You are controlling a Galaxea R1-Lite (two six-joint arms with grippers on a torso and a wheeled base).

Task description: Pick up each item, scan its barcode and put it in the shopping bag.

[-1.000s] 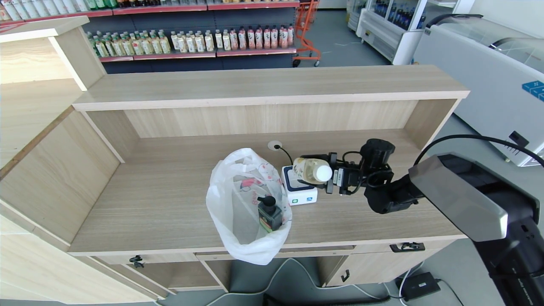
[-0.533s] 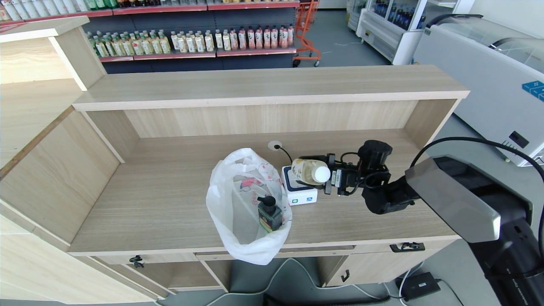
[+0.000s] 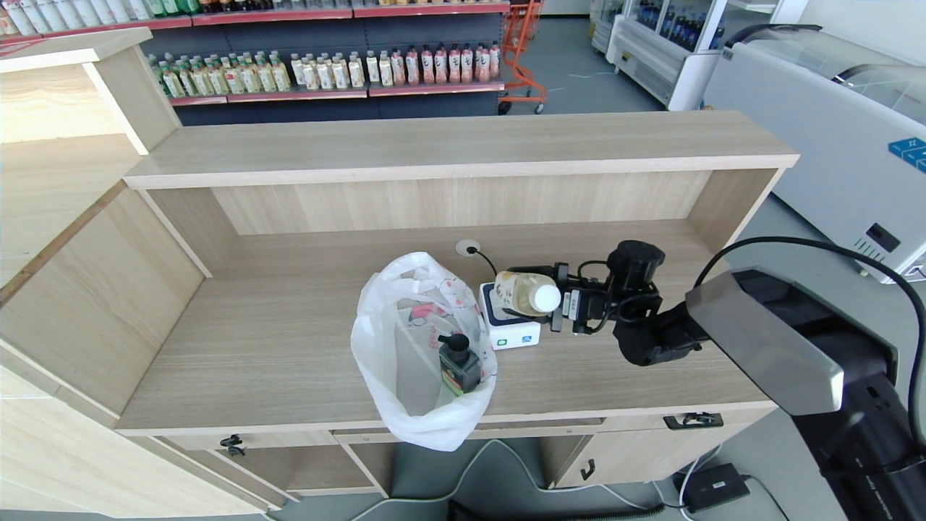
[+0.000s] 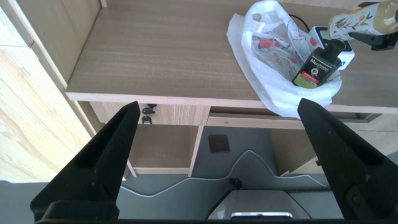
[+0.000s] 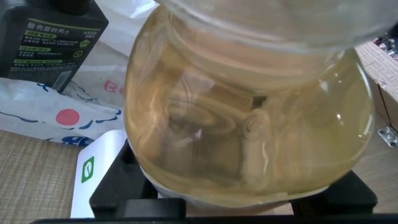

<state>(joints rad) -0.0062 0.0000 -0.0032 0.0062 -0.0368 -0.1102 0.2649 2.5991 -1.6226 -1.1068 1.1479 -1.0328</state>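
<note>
A pale tea bottle (image 3: pixel 515 291) with a white cap lies sideways in my right gripper (image 3: pixel 527 293), which is shut on it just above the white scanner box (image 3: pixel 511 331). In the right wrist view the bottle (image 5: pixel 249 124) sits close over the scanner (image 5: pixel 99 180). To the scanner's left stands the white shopping bag (image 3: pixel 405 325), its mouth open, with a black pump bottle (image 3: pixel 458 365) inside. My left gripper (image 4: pixel 221 165) is open, high in front of the counter's front edge, away from the bag (image 4: pixel 273 56); nothing is between its fingers (image 4: pixel 93 168).
The wooden counter (image 3: pixel 275 333) has a raised back wall and side walls. A cable runs from a grommet (image 3: pixel 468 247) to the scanner. Bare counter lies left of the bag. Drawers with handles (image 3: pixel 692 420) sit below the front edge.
My right gripper, with the bottle in it, has come down slightly over the scanner. The bag and the black bottle have not moved.
</note>
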